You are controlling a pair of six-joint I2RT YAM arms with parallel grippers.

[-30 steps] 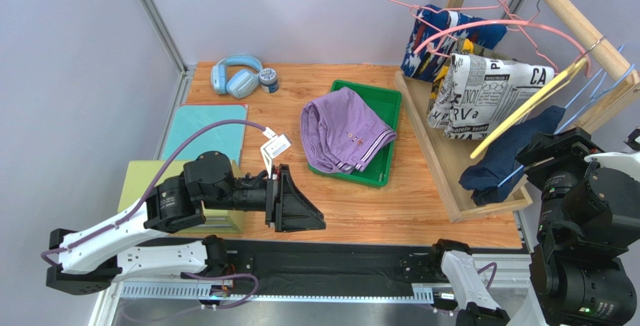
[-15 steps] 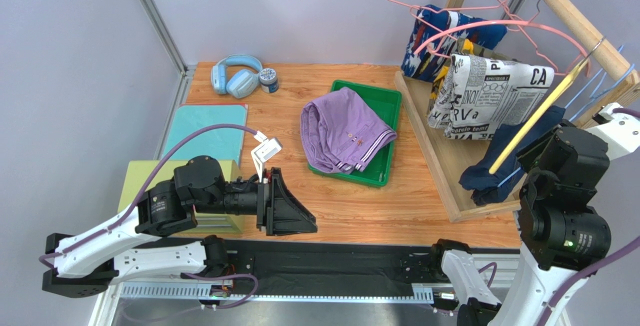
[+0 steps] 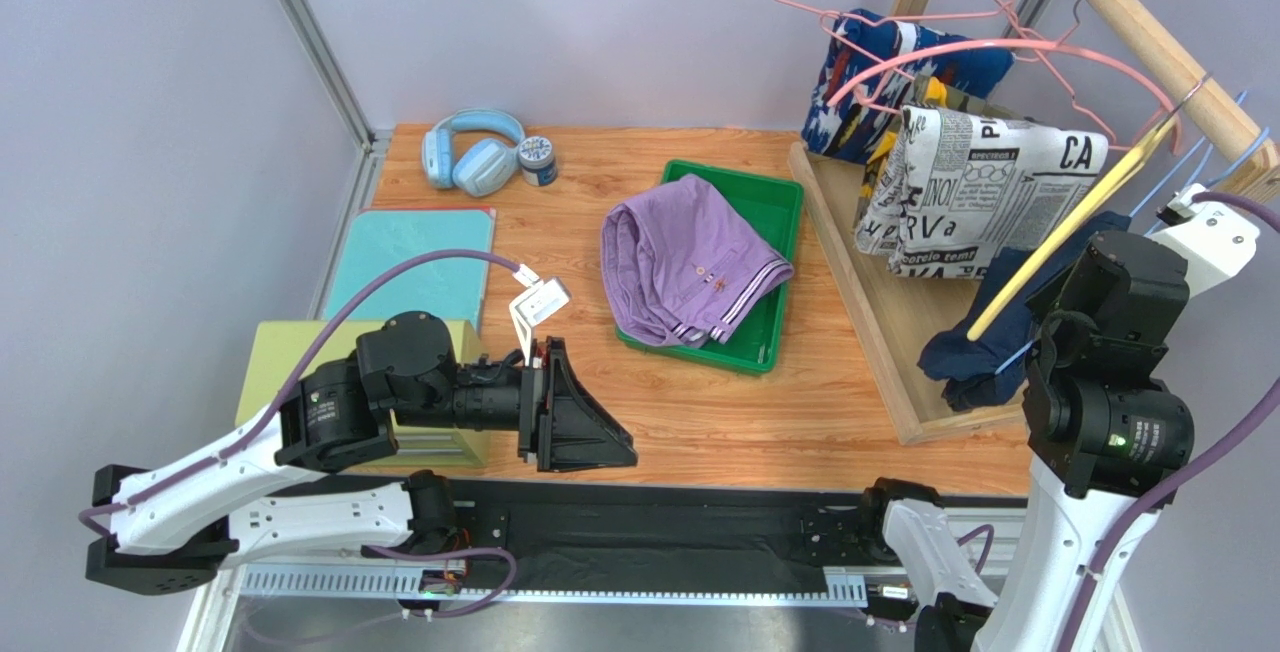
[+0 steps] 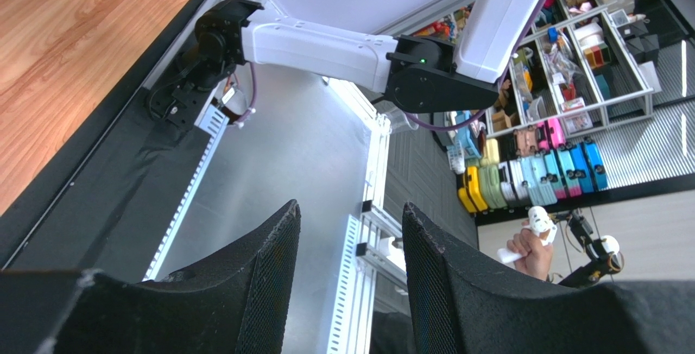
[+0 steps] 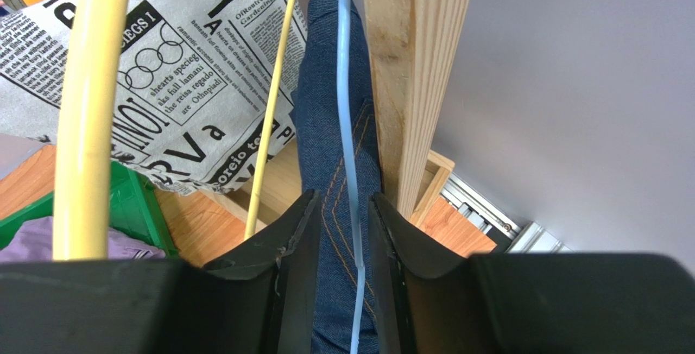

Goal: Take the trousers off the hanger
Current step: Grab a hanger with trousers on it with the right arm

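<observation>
The dark blue denim trousers (image 3: 984, 337) hang on a light blue wire hanger (image 5: 346, 126) at the near end of the wooden rack (image 3: 1165, 45). My right gripper (image 5: 343, 199) is closed around the denim (image 5: 326, 126) and the blue wire, right beside the rack post (image 5: 412, 69). In the top view its fingers are hidden behind the wrist. The newsprint trousers (image 3: 977, 187) hang behind a yellow hanger (image 3: 1067, 225), and the blue abstract-print pair (image 3: 879, 75) hangs farther back. The purple trousers (image 3: 684, 262) lie in a green tray (image 3: 774, 202). My left gripper (image 3: 601, 435) is open and empty near the table's front edge.
Pink wire hangers (image 3: 962, 22) hang at the far end of the rail. The rack's wooden base (image 3: 887, 322) runs along the right side. Blue headphones (image 3: 473, 150) and a small jar (image 3: 538, 159) sit at the back left, a teal mat (image 3: 409, 265) and a yellow-green box (image 3: 293, 352) at the left.
My right arm has risen and moved in from the lower right onto the hanging denim trousers. My left arm has drawn back a little toward the left.
</observation>
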